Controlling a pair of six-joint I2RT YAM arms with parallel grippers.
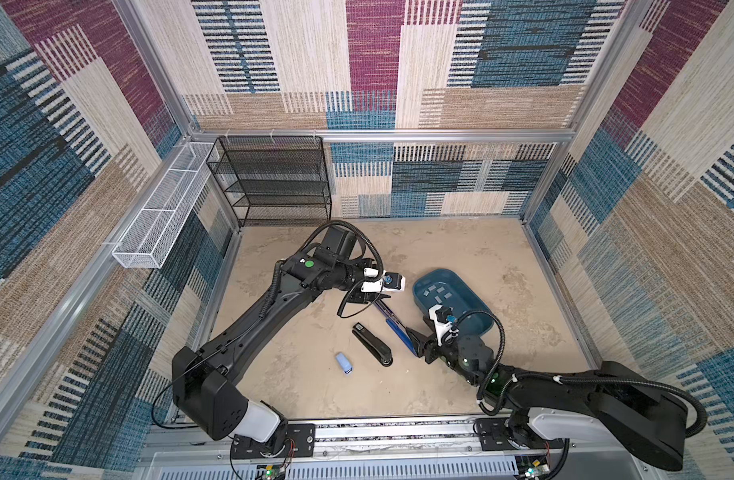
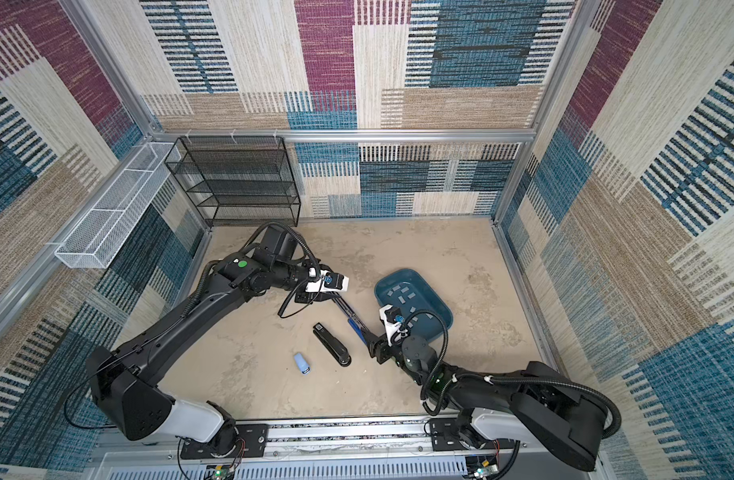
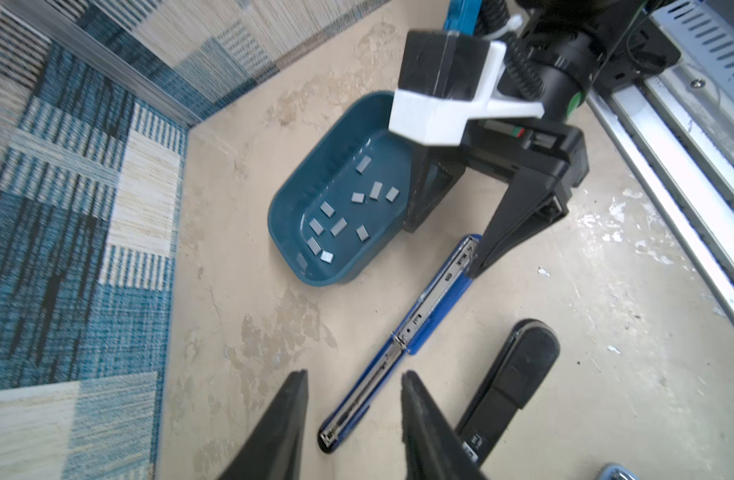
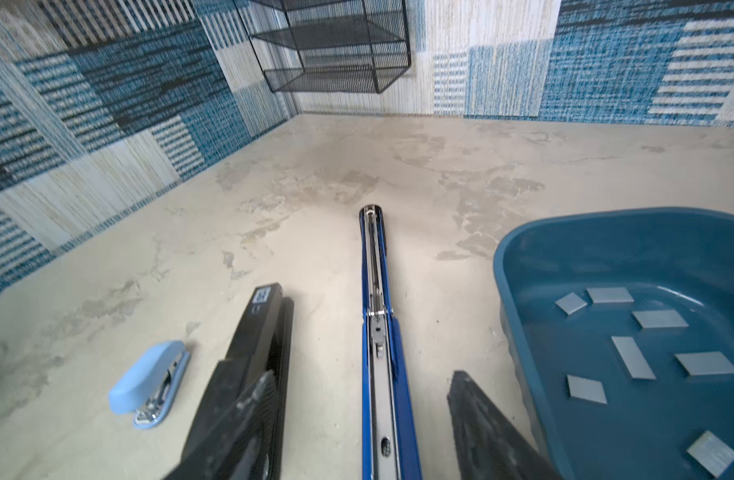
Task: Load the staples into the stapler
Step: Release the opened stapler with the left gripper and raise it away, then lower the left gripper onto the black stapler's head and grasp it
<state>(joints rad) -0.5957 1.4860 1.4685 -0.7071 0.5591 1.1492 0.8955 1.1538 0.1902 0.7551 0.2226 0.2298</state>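
Teal tray [image 1: 477, 326] [image 3: 292, 195] sits right of centre on the surface [image 1: 461, 245]. All visible staples [image 1: 438, 297] [image 3: 338, 226] [image 4: 633, 357] lie loose on its floor: flat grey strips, scattered, none stacked.

Blue stapler [image 1: 392, 322] [image 2: 354, 322] [image 3: 419, 316] [image 4: 378, 332] lies just left of the tray, apart from it. It is folded open flat, metal channel up, and runs diagonally between the two arms.

Left jaws are open over the stapler's far end. In the left wrist view that end shows between the two fingers [image 3: 286, 419] with a gap each side. No grip.

Right jaws are open wide at the near end. In the right wrist view the stapler runs up the middle between the fingers [image 4: 481, 428], clear on both sides. In the left wrist view one right finger tip sits at the stapler's end; cannot tell whether it touches. Nothing is held.

Black stapler [image 1: 371, 343] [image 4: 265, 324] is closed, just left of the blue one, roughly parallel and not touching. Light-blue mini stapler [image 1: 343, 363] [image 4: 149, 382] lies further left, near the black one.

Black mesh shelf [image 1: 274, 183] stands at the back left. White wire basket [image 1: 157, 212] hangs on the left wall.
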